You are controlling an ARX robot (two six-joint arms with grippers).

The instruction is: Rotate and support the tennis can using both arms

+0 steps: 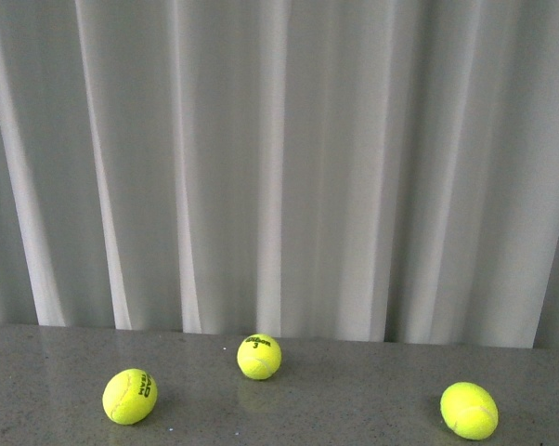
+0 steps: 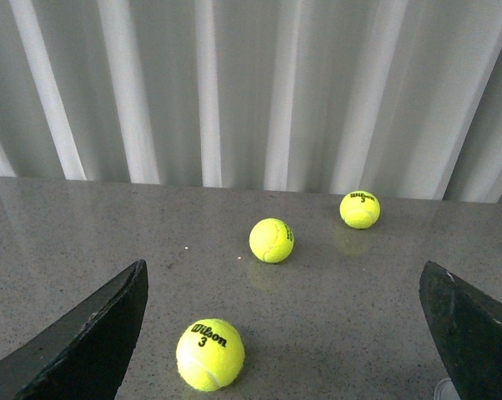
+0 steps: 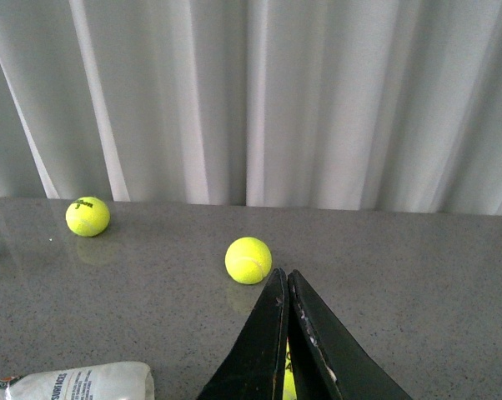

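By my reading the task is barely beginning: neither arm is touching the tennis can [image 3: 80,383], so the turning and the two-armed support are both waiting to be done. The can seems to be lying on its side on the grey table [image 1: 354,390], near the right gripper [image 3: 286,279]. Only a white printed stretch is showing. That gripper's fingers are pressing together. The left gripper [image 2: 283,271] is gaping wide, holding nothing. In the front view a middle ball [image 1: 259,357] is sitting with two others at its 8 o'clock [image 1: 130,396] and 4 o'clock [image 1: 469,410].
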